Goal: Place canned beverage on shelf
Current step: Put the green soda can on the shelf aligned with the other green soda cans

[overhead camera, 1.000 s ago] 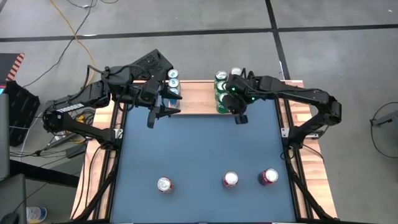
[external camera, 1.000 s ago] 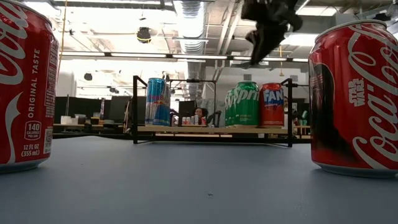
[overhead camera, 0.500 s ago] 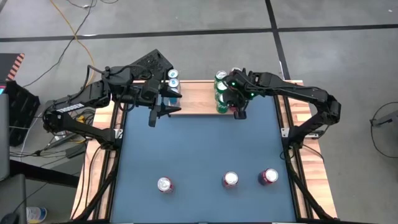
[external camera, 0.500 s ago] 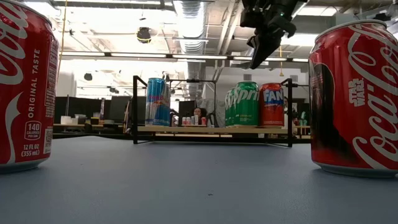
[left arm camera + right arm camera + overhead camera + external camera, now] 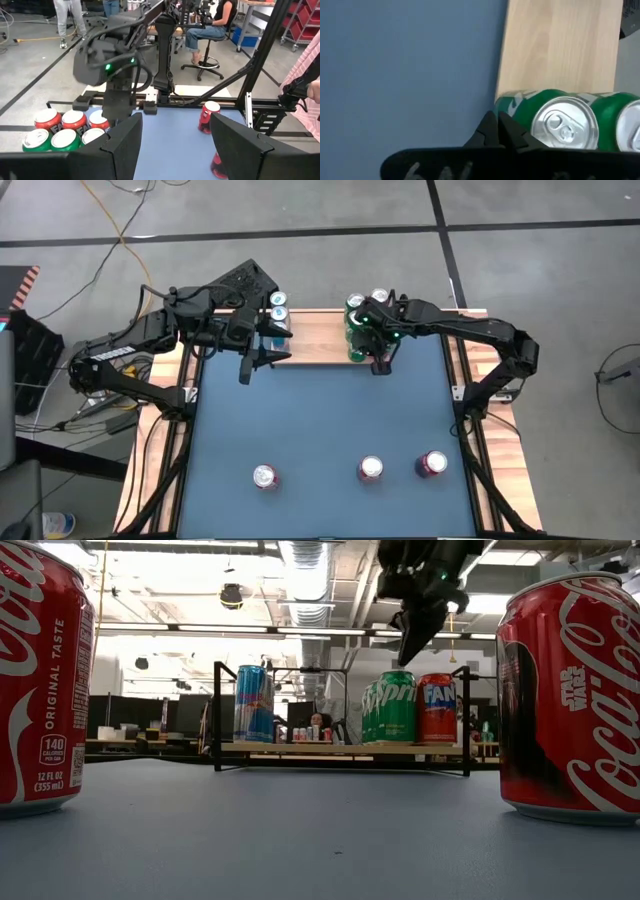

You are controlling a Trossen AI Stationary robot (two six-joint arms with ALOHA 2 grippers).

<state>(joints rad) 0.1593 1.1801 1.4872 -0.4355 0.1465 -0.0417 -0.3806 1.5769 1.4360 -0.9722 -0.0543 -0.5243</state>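
Along the near edge of the blue surface (image 5: 320,420) three cans stand upright and well apart from the shelf: a red Coca-Cola can (image 5: 264,476) toward the left, a second red can (image 5: 371,469) right of the middle, and a third red can (image 5: 432,464) just beside it toward the right corner; in the low view the first two fill the sides of the picture. The middle of the surface lies bare between them and the far edge. At the far edge stands the shelf (image 5: 315,338), a light-wood board with black wire frames at its ends. On its left end are three blue slim cans (image 5: 279,306), on its right part green Sprite cans (image 5: 397,706) with three red Fanta cans (image 5: 436,708) just beside them, all upright. The left hand (image 5: 258,361) hangs above the shelf's front edge near the blue cans, its fingers apart and empty, as the left wrist view shows. The right hand (image 5: 380,363) hovers above the front edge of the shelf just beside the green cans; its fingers (image 5: 496,131) are pressed together with nothing between them, their tips next to a Sprite can top.
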